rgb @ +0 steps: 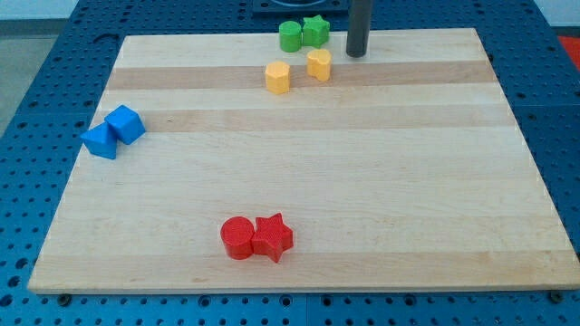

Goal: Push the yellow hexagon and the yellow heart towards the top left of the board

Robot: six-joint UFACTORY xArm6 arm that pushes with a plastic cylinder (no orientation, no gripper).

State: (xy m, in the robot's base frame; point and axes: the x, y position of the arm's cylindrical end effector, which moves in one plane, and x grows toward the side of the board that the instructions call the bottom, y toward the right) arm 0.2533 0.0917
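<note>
Two yellow blocks lie near the view's top centre of the wooden board. The yellow hexagon is on the left and the yellow heart is just to its upper right, with a small gap between them. My tip is the lower end of a dark rod that comes down at the board's top edge. It stands to the right of the yellow heart and slightly above it, with a clear gap between them.
A green cylinder and a green star touch at the top edge, just above the yellow blocks. Two blue blocks sit at the left edge. A red cylinder and a red star touch near the bottom.
</note>
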